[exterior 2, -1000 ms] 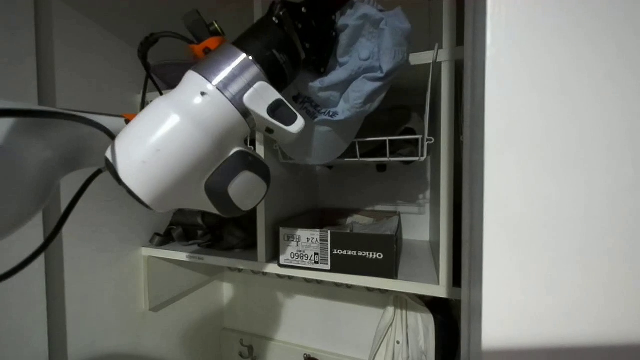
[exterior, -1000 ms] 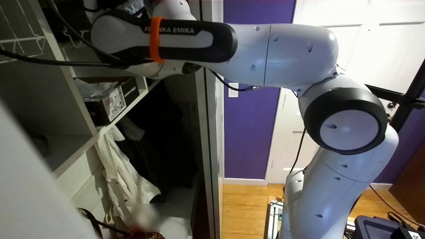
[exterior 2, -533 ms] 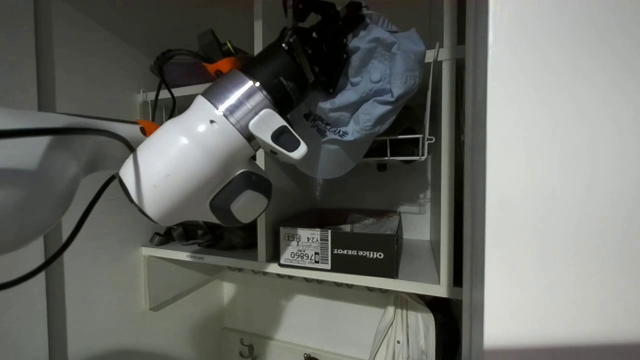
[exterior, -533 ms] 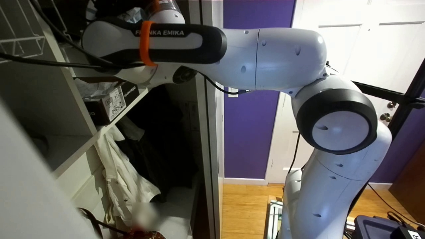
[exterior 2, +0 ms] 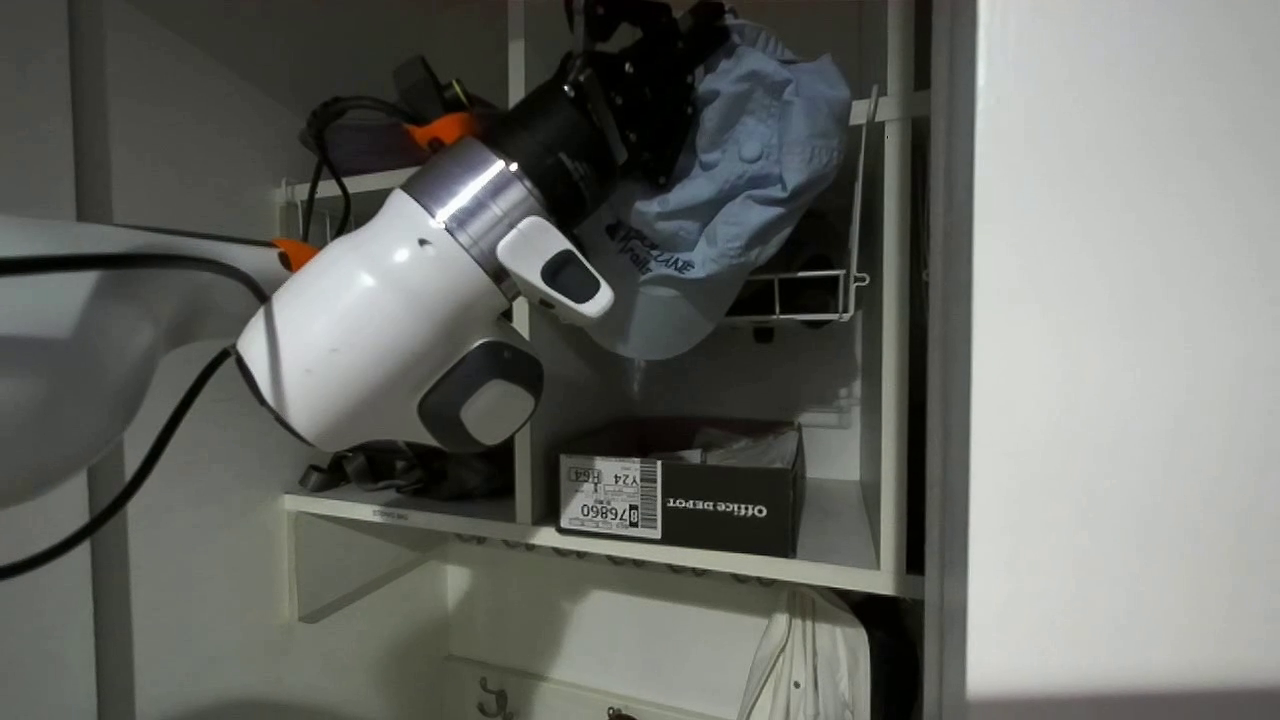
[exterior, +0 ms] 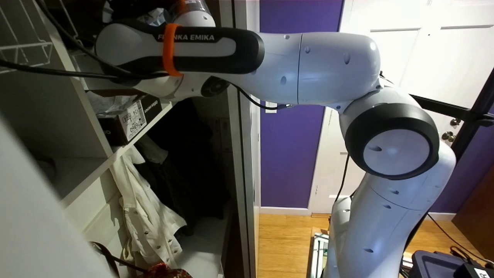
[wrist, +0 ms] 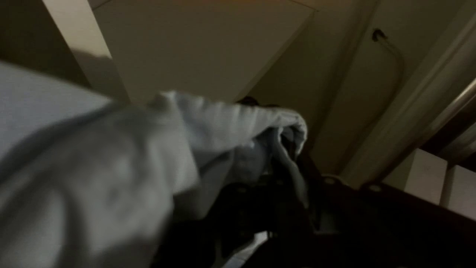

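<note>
A light blue cap point(exterior 2: 755, 170) with dark lettering hangs from my gripper point(exterior 2: 705, 35), brim pointing down, in an exterior view. My gripper is shut on the cap's edge. In the wrist view the cap point(wrist: 223, 123) fills the left and middle, and its band passes between the dark fingers of the gripper point(wrist: 293, 167). The fingertips are dark and partly hidden by cloth. The cap is in front of a white wire basket point(exterior 2: 795, 300), high in the closet. In an exterior view, only a small crumpled part of the cap point(exterior: 154, 17) shows behind the arm.
An open black Office Depot box point(exterior 2: 735, 510) stands on the white shelf point(exterior 2: 840, 575) below the cap. Dark straps point(exterior 2: 400, 472) lie in the left compartment. A purple item point(exterior 2: 370, 147) sits upper left. A white shirt point(exterior: 144, 204) hangs beneath. A closet upright point(exterior 2: 895, 350) stands right.
My gripper and the cap have moved right and slightly down in an exterior view compared with one second ago. Over the last half second they have barely moved. The grip is unchanged.
</note>
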You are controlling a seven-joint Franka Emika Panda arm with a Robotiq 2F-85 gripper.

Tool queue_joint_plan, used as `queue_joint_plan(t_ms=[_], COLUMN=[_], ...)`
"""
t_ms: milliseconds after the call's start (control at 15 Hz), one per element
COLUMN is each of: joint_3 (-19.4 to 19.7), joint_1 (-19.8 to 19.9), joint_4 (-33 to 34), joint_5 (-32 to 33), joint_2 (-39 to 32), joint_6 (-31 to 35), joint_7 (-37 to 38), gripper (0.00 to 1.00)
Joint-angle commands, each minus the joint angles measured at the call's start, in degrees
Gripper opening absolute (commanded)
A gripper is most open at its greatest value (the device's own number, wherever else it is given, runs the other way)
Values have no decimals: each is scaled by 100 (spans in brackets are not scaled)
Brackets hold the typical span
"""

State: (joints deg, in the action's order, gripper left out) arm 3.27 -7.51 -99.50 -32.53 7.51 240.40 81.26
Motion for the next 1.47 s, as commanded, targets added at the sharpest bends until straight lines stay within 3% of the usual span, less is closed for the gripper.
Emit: queue_joint_plan(t_ms=[0, 67, 600, 933, 1400], joint_3=[-116, -99, 178, 868, 1799], joint_1=[121, 132, 232, 18, -312], joint_4=[32, -36, -587, -824, -775], joint_5=[-24, 75, 1872, 3702, 6044], joint_2=[-20, 44, 680, 1102, 1345], joint_6=[-13, -98, -1339, -1848, -1896], joint_7=[-8, 0, 664, 1873, 3478], gripper=[12, 3, 3, 3, 3])
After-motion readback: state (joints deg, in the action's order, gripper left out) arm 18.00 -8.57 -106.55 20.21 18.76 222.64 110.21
